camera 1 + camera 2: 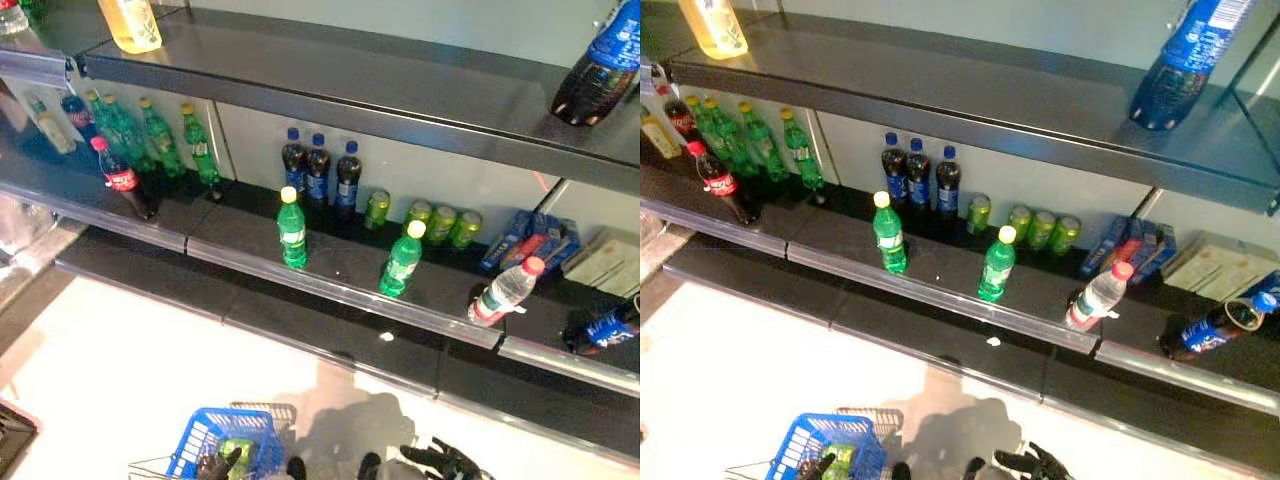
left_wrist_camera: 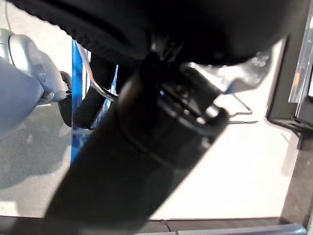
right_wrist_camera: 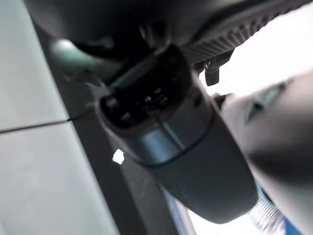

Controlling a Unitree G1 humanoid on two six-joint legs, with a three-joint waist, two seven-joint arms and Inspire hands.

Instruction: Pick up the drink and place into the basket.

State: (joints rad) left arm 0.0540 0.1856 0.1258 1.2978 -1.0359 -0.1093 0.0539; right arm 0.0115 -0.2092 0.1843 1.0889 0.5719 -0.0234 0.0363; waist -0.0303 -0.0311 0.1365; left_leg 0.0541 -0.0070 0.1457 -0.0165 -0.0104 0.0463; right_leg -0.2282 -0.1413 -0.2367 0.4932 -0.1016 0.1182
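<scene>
The blue basket [image 1: 196, 447] hangs low at the bottom left, held by its wire handles in my left hand [image 1: 214, 466], which is shut on them. A green drink [image 1: 238, 450] lies inside the basket. The basket's blue wall [image 2: 77, 93] and a wire handle [image 2: 96, 87] also show in the left wrist view. My right hand [image 1: 441, 461] is low at the bottom centre, to the right of the basket, fingers relaxed and empty. On the middle shelf stand two green bottles with yellow caps [image 1: 292, 232] [image 1: 402, 262].
The middle shelf [image 1: 340, 270] also holds dark bottles with blue caps [image 1: 318, 172], green cans [image 1: 440, 224], a leaning water bottle [image 1: 505, 292], a red-labelled cola bottle [image 1: 125, 180] and blue boxes [image 1: 530, 240]. The top shelf holds a yellow drink [image 1: 130, 22] and a dark bottle [image 1: 600, 65].
</scene>
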